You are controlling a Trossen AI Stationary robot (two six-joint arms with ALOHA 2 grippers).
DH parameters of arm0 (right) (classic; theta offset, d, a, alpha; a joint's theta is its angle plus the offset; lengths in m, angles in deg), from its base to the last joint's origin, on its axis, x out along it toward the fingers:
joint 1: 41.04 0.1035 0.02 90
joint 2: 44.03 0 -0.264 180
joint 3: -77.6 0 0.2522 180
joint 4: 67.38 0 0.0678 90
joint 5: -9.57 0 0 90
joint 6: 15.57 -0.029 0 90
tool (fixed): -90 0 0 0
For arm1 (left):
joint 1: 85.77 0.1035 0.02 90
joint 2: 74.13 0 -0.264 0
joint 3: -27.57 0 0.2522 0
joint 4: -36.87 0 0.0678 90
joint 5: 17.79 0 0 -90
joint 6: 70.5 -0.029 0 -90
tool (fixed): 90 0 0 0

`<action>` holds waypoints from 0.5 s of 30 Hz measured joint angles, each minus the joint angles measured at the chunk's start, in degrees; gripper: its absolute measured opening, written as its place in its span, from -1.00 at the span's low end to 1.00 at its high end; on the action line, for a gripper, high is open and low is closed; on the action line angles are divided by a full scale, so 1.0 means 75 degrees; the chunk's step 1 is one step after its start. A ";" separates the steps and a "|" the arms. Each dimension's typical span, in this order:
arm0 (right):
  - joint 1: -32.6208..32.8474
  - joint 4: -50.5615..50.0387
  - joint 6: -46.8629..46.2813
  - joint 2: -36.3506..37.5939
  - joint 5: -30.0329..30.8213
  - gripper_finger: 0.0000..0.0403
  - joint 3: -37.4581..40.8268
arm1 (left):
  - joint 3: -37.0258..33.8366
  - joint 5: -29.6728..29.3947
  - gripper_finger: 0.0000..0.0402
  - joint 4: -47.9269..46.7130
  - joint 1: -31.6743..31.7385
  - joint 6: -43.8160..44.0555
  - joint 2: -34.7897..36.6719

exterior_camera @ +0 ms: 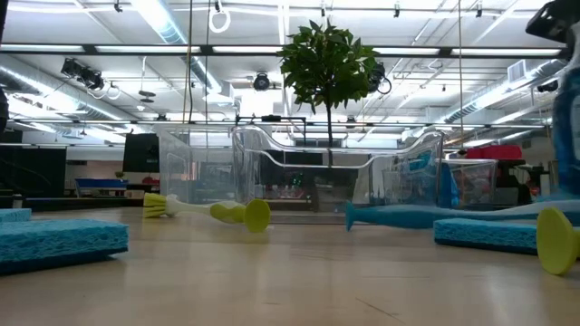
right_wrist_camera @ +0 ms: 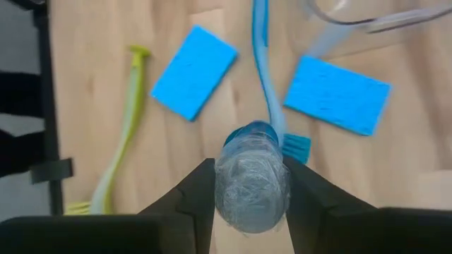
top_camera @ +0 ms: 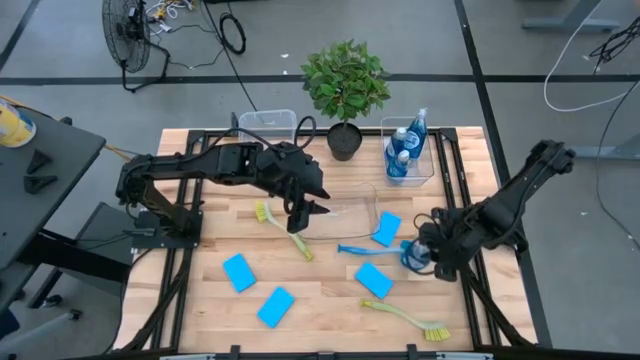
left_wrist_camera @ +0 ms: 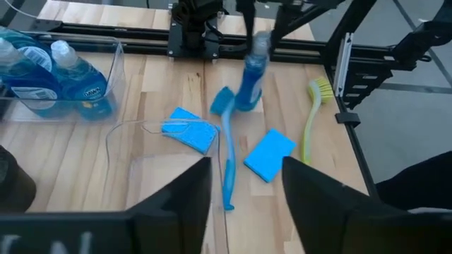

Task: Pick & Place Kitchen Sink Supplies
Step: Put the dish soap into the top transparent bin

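Note:
My right gripper [right_wrist_camera: 248,201] is shut on a clear bottle of blue liquid [right_wrist_camera: 251,185] near the table's right side; in the high view the bottle [top_camera: 414,256] stands beside the blue brush [top_camera: 368,249]. My left gripper [left_wrist_camera: 246,204] is open and empty, hovering by a yellow-green brush [top_camera: 283,228] at the middle clear bin's left edge. Several blue sponges lie flat, among them one [top_camera: 238,272] and another [top_camera: 374,280]. A second yellow-green brush [top_camera: 410,320] lies near the near edge. More bottles [top_camera: 404,155] stand in the far-right bin. My right gripper pinches the bottle's upper body [right_wrist_camera: 251,176] between its two fingers, one on each side, coming from above and pointing down. The bottle [left_wrist_camera: 251,74] stands upright below the fingers next to the blue brush's head. Whether its base is off the table, I cannot tell.
A clear bin [top_camera: 350,207] sits mid-table, another [top_camera: 268,125] at the far left, and a third [top_camera: 409,165] at the far right. A potted plant [top_camera: 345,85] stands at the far edge between them. Bare wood shows along the near-left part of the table.

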 joint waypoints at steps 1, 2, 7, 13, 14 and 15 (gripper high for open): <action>-0.0079 -0.0096 0.0004 0.0062 0.0060 -0.38 0.0000 | 0.0000 0.0040 -0.18 0.0000 0.0019 -0.0005 0.0000; -0.0161 -0.0192 0.0014 0.0124 0.0099 -0.38 0.0000 | 0.0000 0.0092 -0.22 0.0000 0.0042 -0.0008 0.0000; -0.0526 -0.0738 0.0026 0.0413 0.0121 -0.38 0.0000 | 0.0000 0.0336 -0.43 0.0000 0.0171 0.0027 0.0003; -0.0798 -0.1227 0.0028 0.0759 0.0051 -0.38 0.0000 | 0.0000 0.0364 -0.66 0.0000 0.0237 0.0076 0.0012; -0.0830 -0.1314 0.0028 0.0811 0.0043 -0.38 -0.0008 | 0.0000 0.0367 -0.70 0.0000 0.0244 0.0078 0.0012; -0.0876 -0.1466 0.0028 0.0830 0.0049 -0.38 -0.0074 | 0.0000 0.0368 -0.74 0.0000 0.0245 0.0079 0.0012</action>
